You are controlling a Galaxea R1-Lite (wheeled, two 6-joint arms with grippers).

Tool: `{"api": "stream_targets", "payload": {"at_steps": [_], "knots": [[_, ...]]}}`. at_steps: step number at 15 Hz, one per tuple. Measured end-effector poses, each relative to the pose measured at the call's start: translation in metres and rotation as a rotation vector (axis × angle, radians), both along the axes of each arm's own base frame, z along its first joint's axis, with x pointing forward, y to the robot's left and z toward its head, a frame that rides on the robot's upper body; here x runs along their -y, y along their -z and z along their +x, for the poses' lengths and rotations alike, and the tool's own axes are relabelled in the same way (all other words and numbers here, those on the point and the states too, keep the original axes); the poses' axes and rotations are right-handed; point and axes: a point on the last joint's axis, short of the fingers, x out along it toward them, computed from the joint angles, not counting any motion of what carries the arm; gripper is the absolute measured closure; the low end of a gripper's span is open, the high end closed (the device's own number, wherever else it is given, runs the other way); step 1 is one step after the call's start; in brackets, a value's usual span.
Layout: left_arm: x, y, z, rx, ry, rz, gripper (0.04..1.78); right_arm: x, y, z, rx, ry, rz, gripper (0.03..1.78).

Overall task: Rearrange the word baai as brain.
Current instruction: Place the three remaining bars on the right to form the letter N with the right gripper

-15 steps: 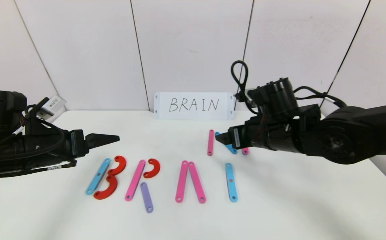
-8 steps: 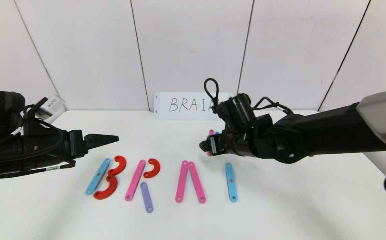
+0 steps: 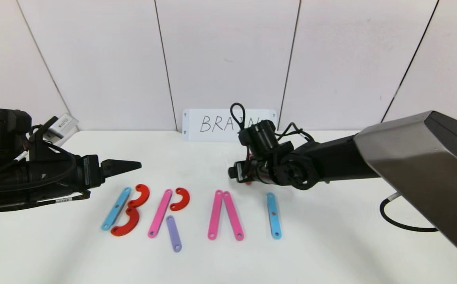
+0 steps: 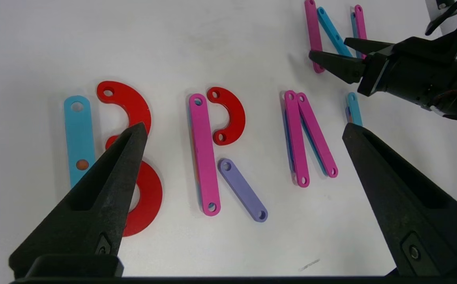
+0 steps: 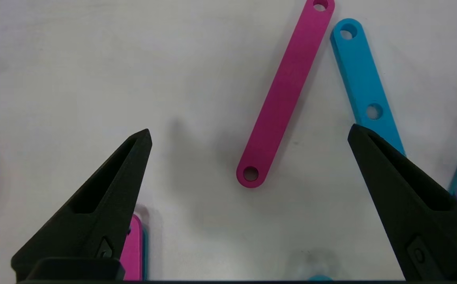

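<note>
On the white worktop [image 3: 331, 244], a row of flat plastic letters reads B, R, A, I: a sky-blue bar [image 3: 116, 208] with two red curves [image 3: 133, 211] forms the B; a pink bar [image 3: 160, 213], a red half-ring [image 3: 180, 198] and a short purple bar [image 3: 173, 233] make the R; two pink bars [image 3: 224, 215] meeting at the top stand for the A; a single blue bar [image 3: 274, 215] serves as the I. Behind the A and I, well apart from the row, lie spare pieces: a loose pink bar [image 5: 285, 92] and a blue bar [image 5: 364, 85] beside it. The right claw [image 5: 248, 136] hovers just above these spares with its jaws spread wide, holding nothing, the pink bar's near end lying between its fingers. The left claw [image 3: 128, 165] hangs released over the left side of the worktop, above the B, gripping nothing. A white card [image 3: 212, 124] with handwritten BRAIN stands against the back wall, partly hidden by the right arm.
</note>
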Motion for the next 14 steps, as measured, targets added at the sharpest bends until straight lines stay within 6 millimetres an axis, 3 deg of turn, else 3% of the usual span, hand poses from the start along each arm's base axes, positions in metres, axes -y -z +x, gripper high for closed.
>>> {"api": "stream_targets", "payload": {"at_steps": [4,7,9,14], "knots": [[0.0,0.002,0.0,-0.006,0.002,0.0,0.08,-0.001,0.013,0.015,-0.006,0.019,-0.004,0.08],[0.0,0.002,0.001,-0.007,0.002,0.001,0.08,-0.001,0.021,0.022,-0.013,0.028,-0.008,0.28],[0.0,0.002,0.001,-0.008,0.003,0.001,0.08,0.0,0.026,0.025,-0.016,0.035,-0.011,0.54],[0.0,0.003,0.001,-0.01,0.003,0.001,0.08,0.0,0.029,0.026,-0.021,0.035,-0.013,1.36]]}}
